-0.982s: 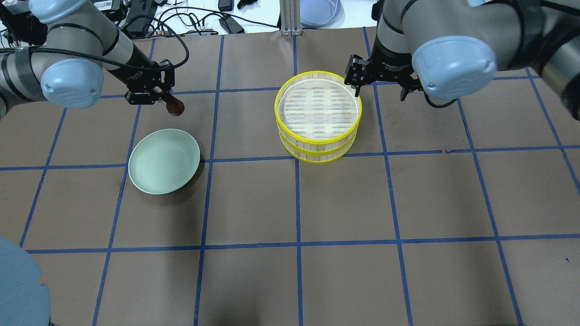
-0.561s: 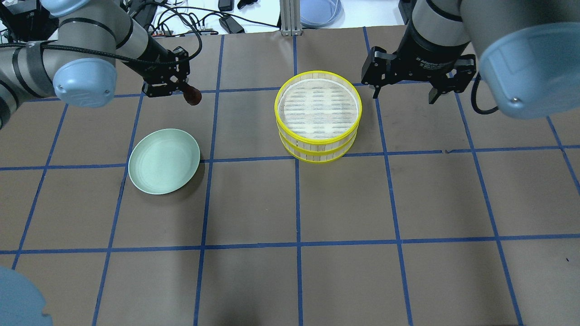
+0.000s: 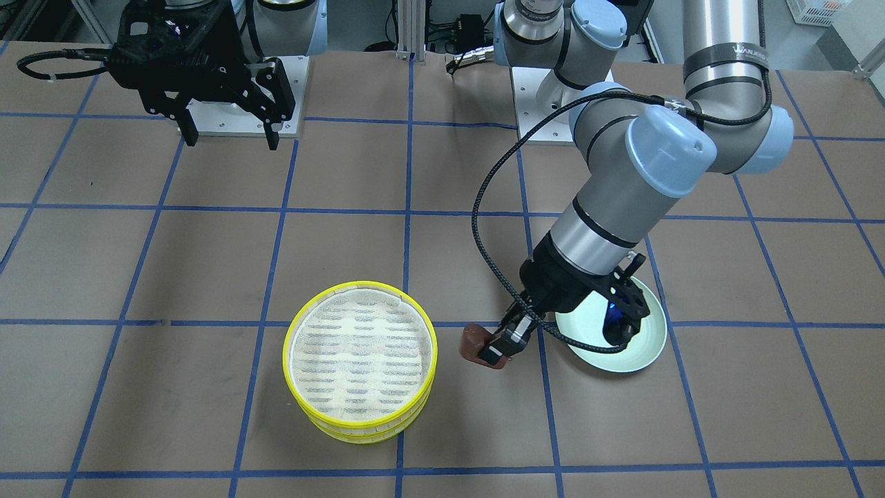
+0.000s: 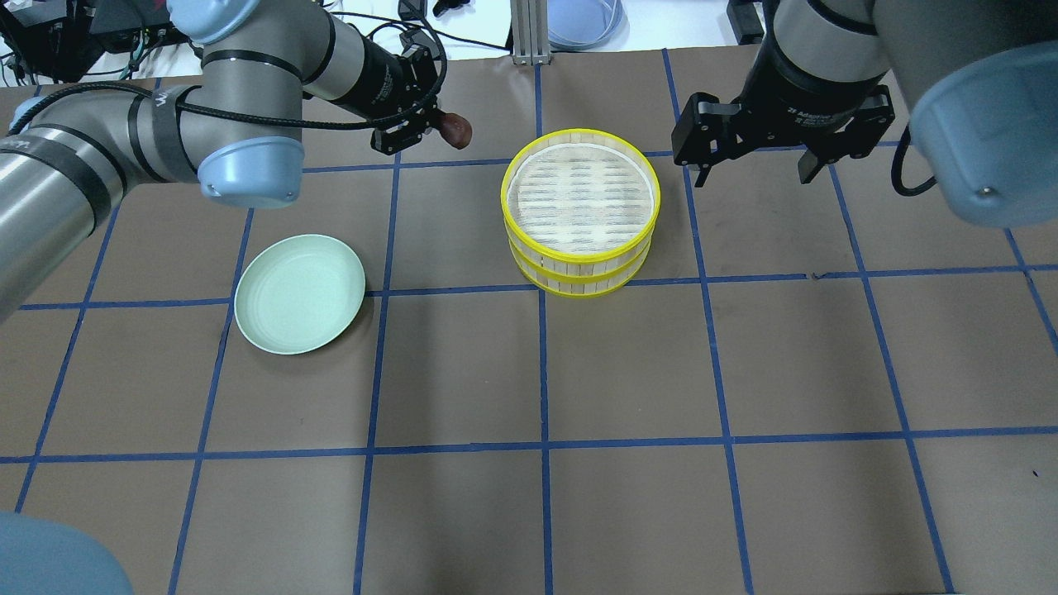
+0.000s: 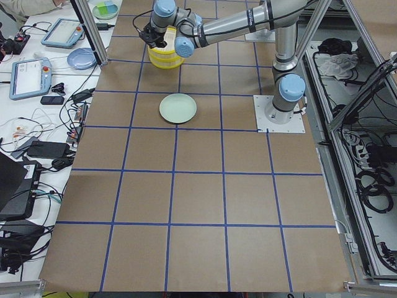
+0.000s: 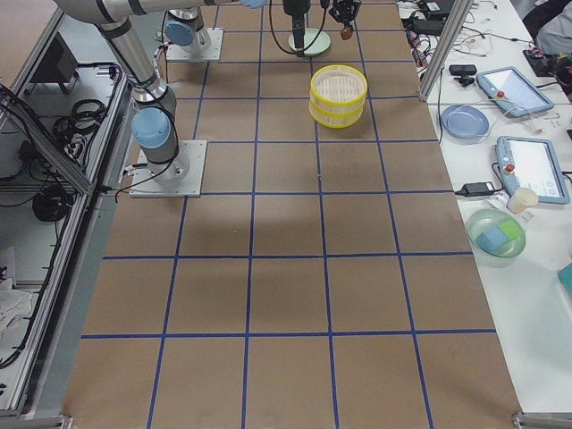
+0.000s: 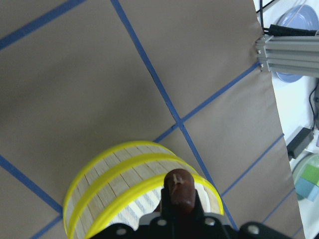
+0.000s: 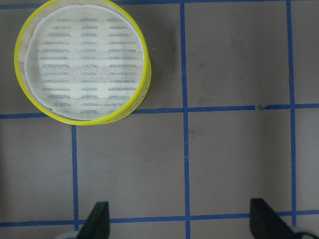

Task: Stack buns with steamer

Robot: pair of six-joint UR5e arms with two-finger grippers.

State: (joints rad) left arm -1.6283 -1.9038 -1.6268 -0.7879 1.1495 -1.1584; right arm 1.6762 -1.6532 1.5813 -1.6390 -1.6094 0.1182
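The steamer (image 4: 580, 198) is two yellow-rimmed tiers stacked at mid-table. The top tier's slatted base is bare; it also shows in the front view (image 3: 359, 360) and the right wrist view (image 8: 82, 64). My left gripper (image 4: 440, 126) is shut on the dark brown bun (image 4: 455, 128) and holds it in the air just left of the steamer's far side. The left wrist view shows the bun (image 7: 180, 191) over the steamer's near rim (image 7: 119, 179). My right gripper (image 4: 754, 172) is open and empty, raised to the right of the steamer. The cream-white bun is not in view.
A pale green plate (image 4: 299, 293) lies bare on the table left of the steamer; the left arm partly covers it in the front view (image 3: 646, 342). A metal post (image 4: 529, 33), a blue dish (image 4: 583, 21) and cables sit beyond the far edge.
My left gripper has carried the brown bun rightward and farther away, from above the plate's far side to the steamer's left. My right gripper has drawn back rightward from the steamer's rim.
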